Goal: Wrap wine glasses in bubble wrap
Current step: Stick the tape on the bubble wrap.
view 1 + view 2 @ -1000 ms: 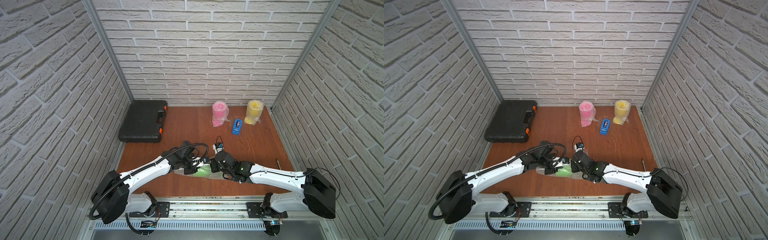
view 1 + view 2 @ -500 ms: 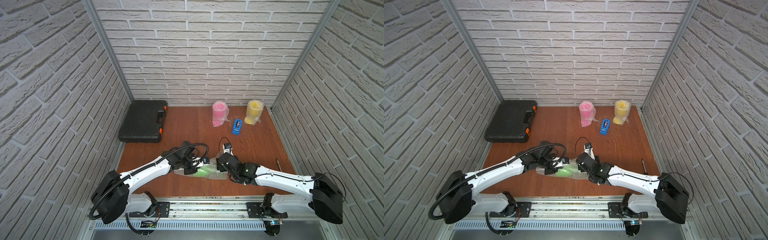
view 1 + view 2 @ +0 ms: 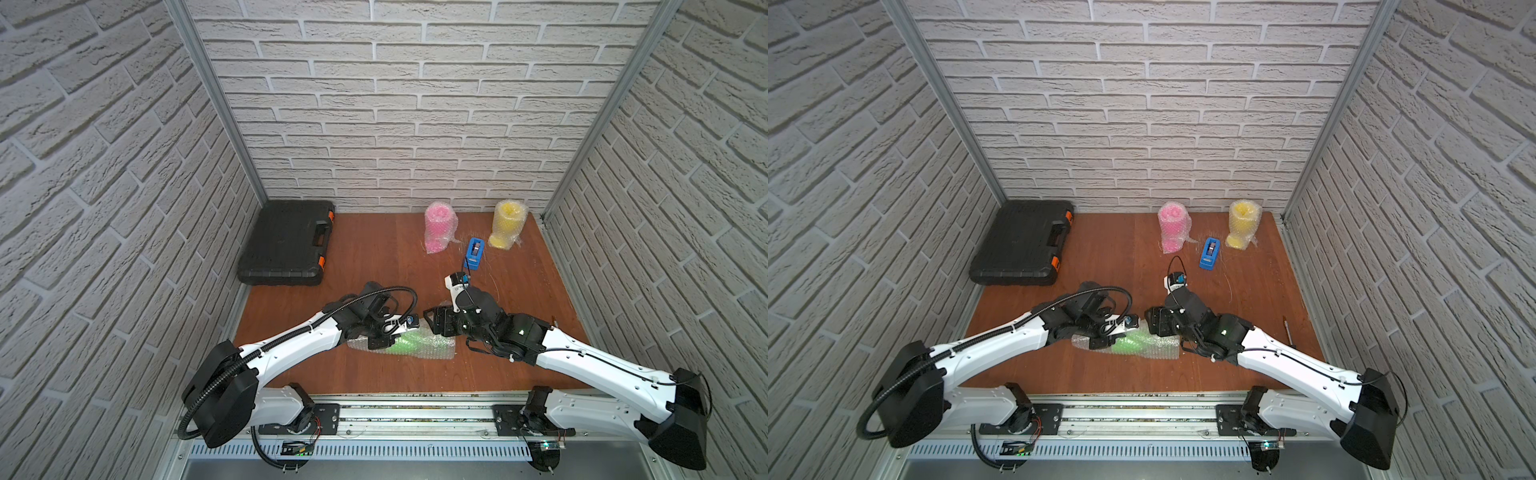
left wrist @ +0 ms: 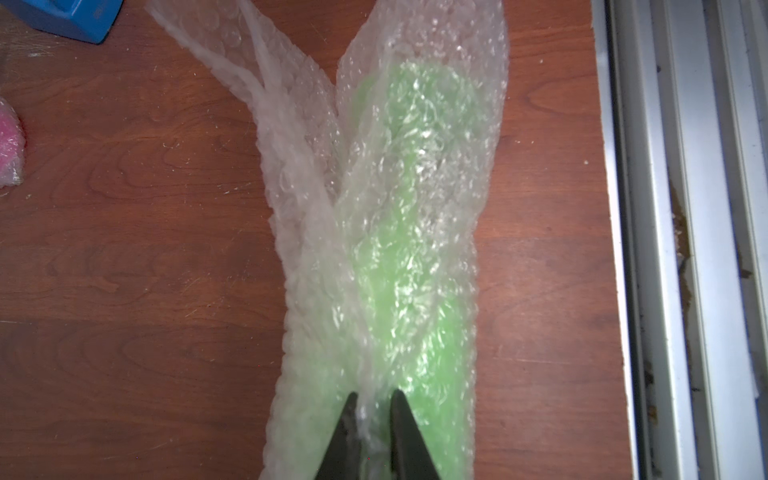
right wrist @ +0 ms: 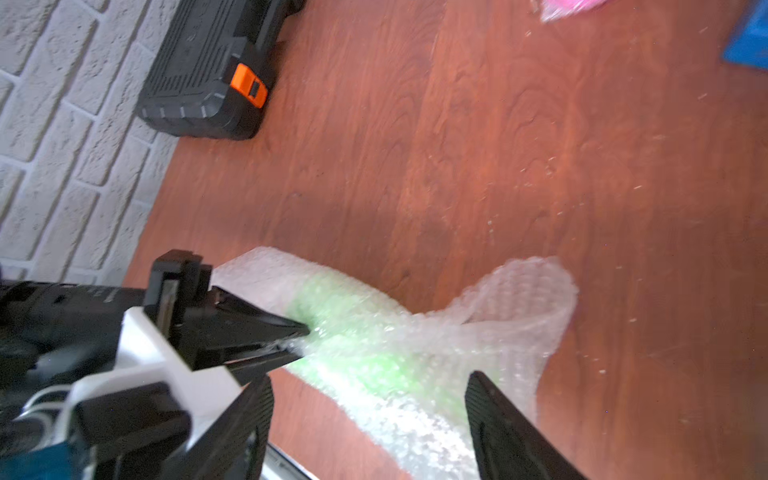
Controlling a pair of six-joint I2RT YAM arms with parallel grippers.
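Observation:
A neon green wine glass (image 3: pixel 405 344) lies on its side near the table's front edge, rolled in bubble wrap (image 4: pixel 419 174). It also shows in a top view (image 3: pixel 1128 344). My left gripper (image 4: pixel 372 397) is shut, pinching a fold of that bubble wrap over the glass. The same gripper shows in the right wrist view (image 5: pixel 301 338). My right gripper (image 5: pixel 369 376) is open above the bundle's other end, where a loose flap of wrap (image 5: pixel 523 291) curls up. Nothing is between its fingers. The pink wine glass (image 3: pixel 438 226) and the yellow wine glass (image 3: pixel 507 224) stand wrapped at the back.
A blue tape dispenser (image 3: pixel 474 251) sits between the two wrapped glasses and my right arm. A black case (image 3: pixel 289 243) lies at the back left by the wall. A thin pen-like tool (image 3: pixel 1288 330) lies near the right wall. A metal rail (image 4: pixel 685 249) runs along the front edge.
My right gripper's jaws have opened and its wrist has shifted a little to the right. The left gripper has kept its pinch and the bundle has stayed in place.

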